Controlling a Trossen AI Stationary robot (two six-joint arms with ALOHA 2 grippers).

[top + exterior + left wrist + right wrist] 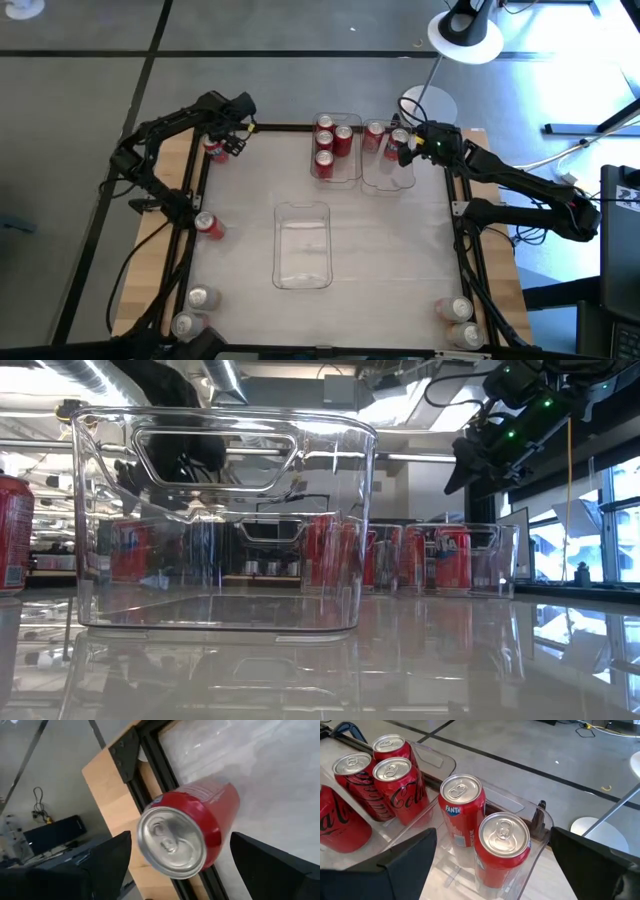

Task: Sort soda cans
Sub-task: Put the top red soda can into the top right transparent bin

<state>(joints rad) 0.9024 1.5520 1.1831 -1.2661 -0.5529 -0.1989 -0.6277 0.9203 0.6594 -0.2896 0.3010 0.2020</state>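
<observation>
Your left gripper [175, 870] is hanging wide open over the far left corner of the table, one dark finger on each side of a red round metal soda can [187, 830] with a shiny silver top. It is not grabbing the can yet. Your right gripper [490, 870] is also wide open and holding nothing, and it is sitting above the far right clear plastic bin [530, 817].

A can like this is hard and smooth, so it could be slipping if you are squeezing too softly. It may be full and a bit heavy, or empty and light; you cannot tell from here. Thin walls may dent, so be squeezing gently. You are best taking it around the round middle of its side, not by the top.

In that right bin two red cans [502, 850] are standing, one marked Fanta. The clear bin just beside it [350, 175] is holding four red cans. A third clear bin [303, 245] is sitting empty in the middle. More cans are waiting at the left edge [209, 225] and in both near corners [455, 310].

The table [400, 250] is pale, flat and shiny. Around it you are seeing a grey floor, a white lamp [465, 35] and cables.
</observation>
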